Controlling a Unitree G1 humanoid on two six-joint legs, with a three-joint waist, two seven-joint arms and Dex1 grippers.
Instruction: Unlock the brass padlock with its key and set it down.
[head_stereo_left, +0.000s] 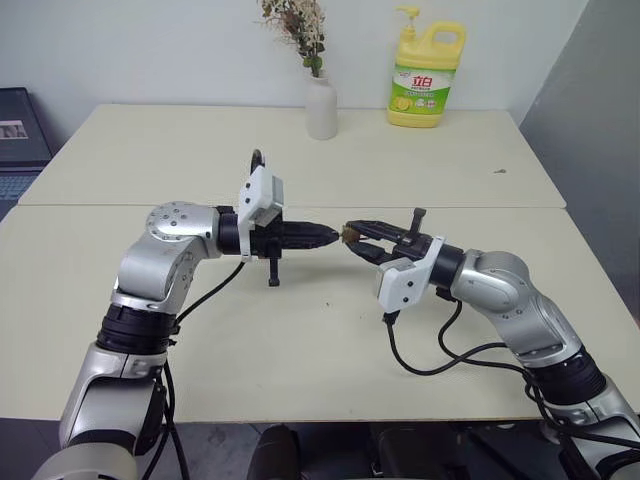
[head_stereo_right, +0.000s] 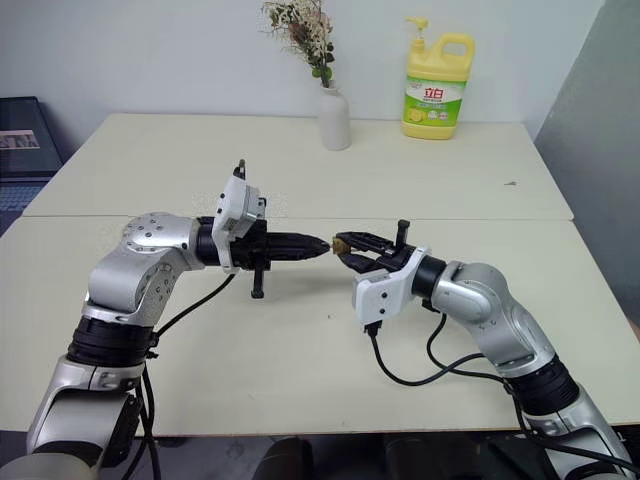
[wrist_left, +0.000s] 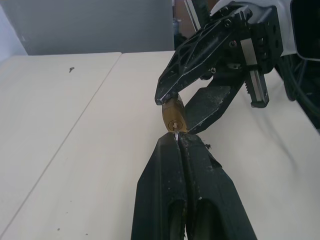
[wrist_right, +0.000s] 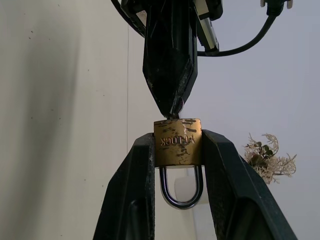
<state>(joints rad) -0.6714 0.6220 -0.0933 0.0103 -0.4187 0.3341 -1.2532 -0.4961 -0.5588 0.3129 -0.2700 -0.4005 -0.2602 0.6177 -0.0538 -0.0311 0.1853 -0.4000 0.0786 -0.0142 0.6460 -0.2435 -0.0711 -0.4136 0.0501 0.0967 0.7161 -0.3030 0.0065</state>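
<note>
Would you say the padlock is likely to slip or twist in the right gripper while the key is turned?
Probably not much: the padlock sits squarely between the right gripper's fingers. Its small, smooth metal body might still pivot. The left gripper, shut at the keyhole, likely adds torque.

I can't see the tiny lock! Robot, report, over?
Right gripper clamps padlock, shackle shut. Left gripper shut on key at keyhole. Nothing in the way.

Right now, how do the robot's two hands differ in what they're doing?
The left hand is pinched fully shut on the key, at the brass padlock's keyhole end; the right hand clamps the padlock body between spread fingers. Both meet tip to tip above the table.
</note>
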